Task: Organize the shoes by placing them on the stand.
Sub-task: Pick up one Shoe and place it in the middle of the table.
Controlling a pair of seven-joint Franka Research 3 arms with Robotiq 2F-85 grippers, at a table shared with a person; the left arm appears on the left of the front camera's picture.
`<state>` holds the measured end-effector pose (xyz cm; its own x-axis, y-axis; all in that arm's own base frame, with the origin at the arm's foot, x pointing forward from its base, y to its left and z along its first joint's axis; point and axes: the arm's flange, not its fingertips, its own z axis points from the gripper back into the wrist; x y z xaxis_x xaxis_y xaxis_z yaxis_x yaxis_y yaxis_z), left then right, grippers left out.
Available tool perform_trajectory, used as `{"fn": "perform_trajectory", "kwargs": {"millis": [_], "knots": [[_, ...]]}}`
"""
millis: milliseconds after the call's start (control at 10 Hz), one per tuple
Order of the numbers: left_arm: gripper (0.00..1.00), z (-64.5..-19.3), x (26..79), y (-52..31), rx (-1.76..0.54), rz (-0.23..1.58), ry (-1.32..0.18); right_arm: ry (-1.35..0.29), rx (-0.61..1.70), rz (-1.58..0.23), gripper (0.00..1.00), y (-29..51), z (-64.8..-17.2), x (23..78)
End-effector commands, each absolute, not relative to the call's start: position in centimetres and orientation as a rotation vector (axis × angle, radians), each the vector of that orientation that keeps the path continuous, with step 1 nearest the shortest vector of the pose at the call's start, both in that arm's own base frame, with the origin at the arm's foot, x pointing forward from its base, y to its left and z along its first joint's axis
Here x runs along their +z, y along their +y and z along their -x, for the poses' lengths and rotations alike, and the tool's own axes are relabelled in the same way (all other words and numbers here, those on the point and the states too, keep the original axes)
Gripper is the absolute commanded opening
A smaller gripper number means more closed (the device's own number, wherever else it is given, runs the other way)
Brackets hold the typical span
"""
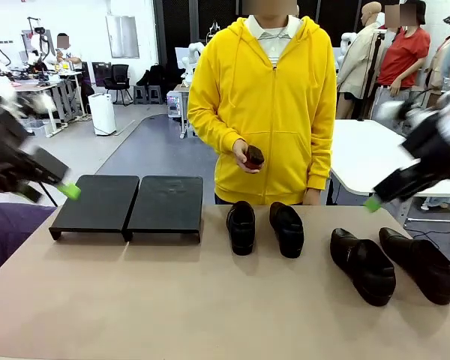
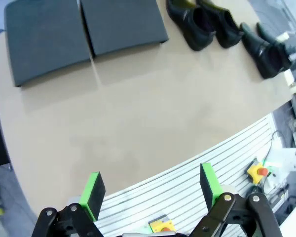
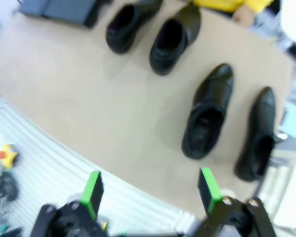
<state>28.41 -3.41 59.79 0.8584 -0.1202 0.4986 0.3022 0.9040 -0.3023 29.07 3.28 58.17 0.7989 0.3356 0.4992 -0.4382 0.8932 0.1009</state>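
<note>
Four glossy black shoes stand on the tan table: one pair in front of the person, the other pair toward the right. The black two-panel stand sits bare at the back left. My left gripper hangs open above the table's left edge, beside the stand. My right gripper hangs open above the right-hand pair. In the left wrist view the open gripper looks down on the stand and shoes. The right wrist view's open gripper is over the near table edge, with a shoe just beyond.
A person in a yellow hoodie stands at the far side, holding a small dark red object. A white table stands behind on the right. Bare tabletop stretches across the near half.
</note>
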Motion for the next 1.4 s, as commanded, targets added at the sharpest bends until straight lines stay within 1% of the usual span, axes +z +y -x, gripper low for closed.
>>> {"fn": "perform_trajectory", "kwargs": {"millis": [0, 100, 200, 300, 400, 500, 1300], "knots": [[1.0, -24.8, 60.4, -0.2, -0.103, 0.37, -0.543, -0.52, 0.257, -0.238, 1.0, -0.5, -25.0, 61.0], [1.0, -22.7, 60.7, 2.4, -0.043, 0.335, -0.546, -0.554, 0.128, -0.218, 1.0, -2.3, -22.1, 61.9], [1.0, -21.5, 60.3, 3.8, 0.017, 0.337, -0.536, -0.593, 0.049, -0.205, 1.0, -3.9, -20.3, 62.2], [1.0, -21.9, 59.5, 4.7, 0.063, 0.37, -0.526, -0.599, 0.034, -0.192, 1.0, -4.8, -20.3, 61.7], [1.0, -22.2, 61.8, 3.0, -0.048, 0.355, -0.559, -0.604, 0.023, -0.086, 1.0, -4.4, -21.9, 60.0], [1.0, -22.2, 61.8, 3.0, -0.048, 0.355, -0.559, -0.588, 0.082, -0.217, 1.0, -4.5, -20.0, 63.3], [1.0, -22.2, 61.8, 3.0, -0.048, 0.355, -0.559, -0.588, 0.082, -0.217, 1.0, -4.5, -20.0, 63.3]]}}
